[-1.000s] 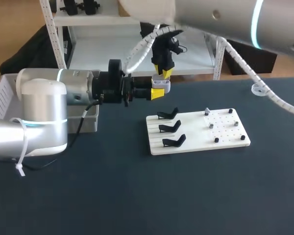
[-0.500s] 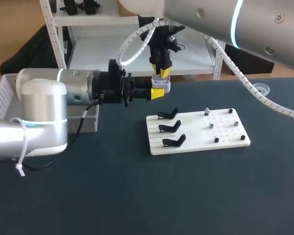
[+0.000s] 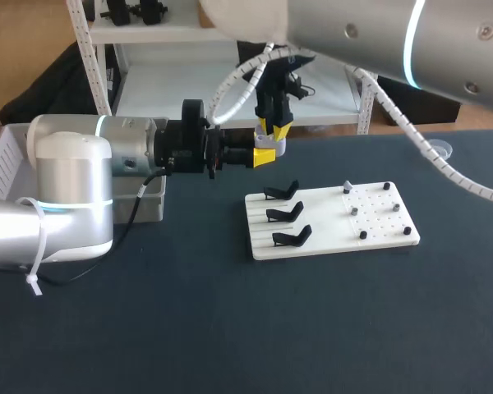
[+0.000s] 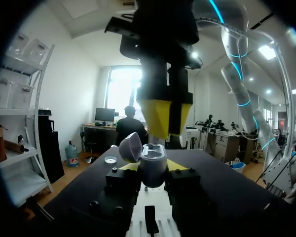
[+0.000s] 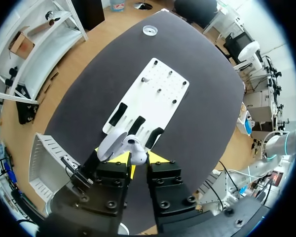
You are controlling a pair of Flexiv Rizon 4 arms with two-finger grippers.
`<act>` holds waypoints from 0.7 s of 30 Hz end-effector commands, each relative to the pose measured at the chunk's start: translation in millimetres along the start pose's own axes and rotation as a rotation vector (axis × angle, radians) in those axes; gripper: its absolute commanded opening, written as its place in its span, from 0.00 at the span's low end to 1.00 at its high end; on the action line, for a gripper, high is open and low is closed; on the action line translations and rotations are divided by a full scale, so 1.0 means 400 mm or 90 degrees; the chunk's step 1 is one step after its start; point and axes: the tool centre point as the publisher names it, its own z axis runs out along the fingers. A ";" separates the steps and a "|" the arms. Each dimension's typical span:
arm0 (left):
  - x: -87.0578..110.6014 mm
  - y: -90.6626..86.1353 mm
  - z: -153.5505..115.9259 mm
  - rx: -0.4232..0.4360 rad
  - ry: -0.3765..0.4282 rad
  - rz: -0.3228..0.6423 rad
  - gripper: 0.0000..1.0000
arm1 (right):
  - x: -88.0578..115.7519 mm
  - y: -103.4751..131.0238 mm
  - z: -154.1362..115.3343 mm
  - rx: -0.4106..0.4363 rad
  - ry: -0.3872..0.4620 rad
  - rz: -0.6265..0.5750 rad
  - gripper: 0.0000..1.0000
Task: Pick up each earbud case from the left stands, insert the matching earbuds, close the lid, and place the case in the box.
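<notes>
My left gripper (image 3: 264, 155) reaches in level from the left, shut on a pale grey earbud case (image 3: 270, 147) held above the table behind the white board (image 3: 378, 234). In the left wrist view the case (image 4: 153, 159) sits between the yellow tips with its lid (image 4: 129, 146) swung open. My right gripper (image 3: 274, 130) hangs straight down over the case, shut on a small white earbud (image 5: 137, 150). The earbud is just above the open case; whether they touch I cannot tell. The three black stands (image 3: 284, 213) on the board's left side are empty.
The board's right half holds several small pegs (image 3: 352, 210). A white slatted box (image 3: 4, 160) stands at the table's far left, also seen in the right wrist view (image 5: 47, 158). A clear round disc (image 3: 432, 150) lies near the back right edge.
The right gripper has shifted slightly sideways over the case. The left arm and the case have stayed still.
</notes>
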 end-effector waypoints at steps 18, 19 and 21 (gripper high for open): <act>0.001 -0.003 0.000 -0.002 -0.001 0.001 0.00 | -0.009 0.007 0.010 -0.033 -0.004 -0.021 0.00; 0.001 -0.003 0.000 -0.002 -0.001 0.001 0.00 | -0.009 0.007 0.010 -0.033 -0.003 -0.021 0.00; 0.001 -0.003 0.000 -0.002 -0.001 0.001 0.00 | -0.009 0.007 0.013 -0.032 -0.002 -0.021 0.00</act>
